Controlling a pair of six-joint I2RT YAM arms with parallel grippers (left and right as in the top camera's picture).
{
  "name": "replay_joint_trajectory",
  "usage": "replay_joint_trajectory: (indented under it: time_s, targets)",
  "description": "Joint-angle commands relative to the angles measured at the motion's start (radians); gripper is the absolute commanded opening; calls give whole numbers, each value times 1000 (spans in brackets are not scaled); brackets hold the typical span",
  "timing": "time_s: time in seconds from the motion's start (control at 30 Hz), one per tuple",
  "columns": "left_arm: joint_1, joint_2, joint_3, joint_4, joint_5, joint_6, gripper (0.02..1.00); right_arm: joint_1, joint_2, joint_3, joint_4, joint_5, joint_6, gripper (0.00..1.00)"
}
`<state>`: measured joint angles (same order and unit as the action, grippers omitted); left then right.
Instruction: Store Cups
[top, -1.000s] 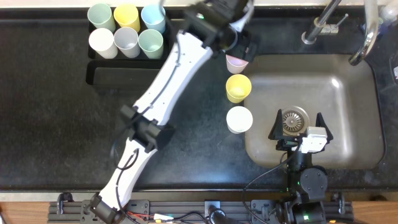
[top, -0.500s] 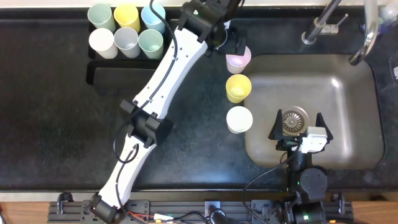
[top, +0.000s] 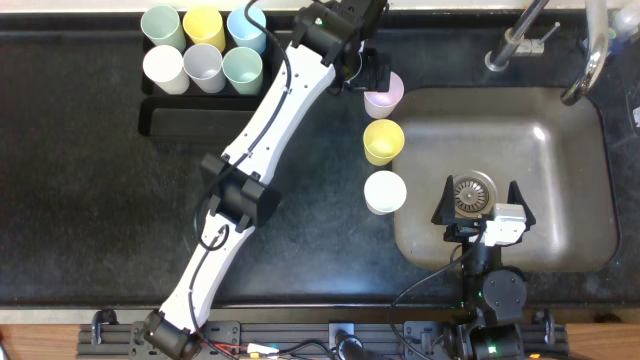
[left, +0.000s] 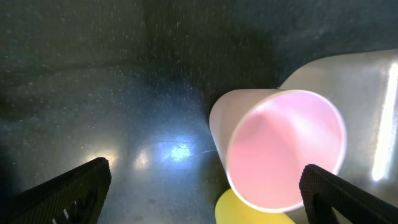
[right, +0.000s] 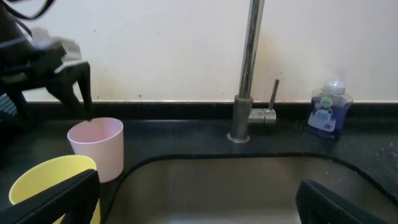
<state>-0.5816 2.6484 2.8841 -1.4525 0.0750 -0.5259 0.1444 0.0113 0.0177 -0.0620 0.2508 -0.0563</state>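
A pink cup stands upright on the black counter at the sink's far left corner. A yellow cup and a white cup stand in a line nearer than it. My left gripper hovers open just beside and above the pink cup, whose rim lies between the spread fingers, closer to one finger. The right wrist view shows the left gripper over the pink cup with the yellow cup in front. My right gripper rests open low over the sink.
A black rack at the back left holds several upright cups. The steel sink lies to the right, with a faucet and a soap bottle behind it. A drain sits near my right gripper.
My left arm's wrist has shifted a little left and back, so more of the pink cup's rim shows. The right arm and the other cups have not moved.
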Motion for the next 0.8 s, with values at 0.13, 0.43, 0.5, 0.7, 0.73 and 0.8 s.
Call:
replay_joint_trajectory:
  time_s: [0.13, 0.43, 0.5, 0.7, 0.73, 0.8]
  targets:
    - [4, 35, 21, -41, 19, -26, 998, -4, -7, -13, 7, 2, -3, 996]
    - [4, 58, 21, -43, 10, -34, 1000, -4, -7, -13, 7, 2, -3, 998]
    - [4, 60, 21, -41, 12, -33, 998, -4, -7, -13, 7, 2, -3, 996]
    - [4, 60, 21, -39, 9, -33, 950, -4, -7, -13, 7, 2, -3, 998]
    - [4, 61, 21, -39, 9, -33, 908, -4, -7, -13, 7, 2, -3, 998]
    - [4, 62, 21, -38, 9, -33, 698, -4, -7, -13, 7, 2, -3, 998]
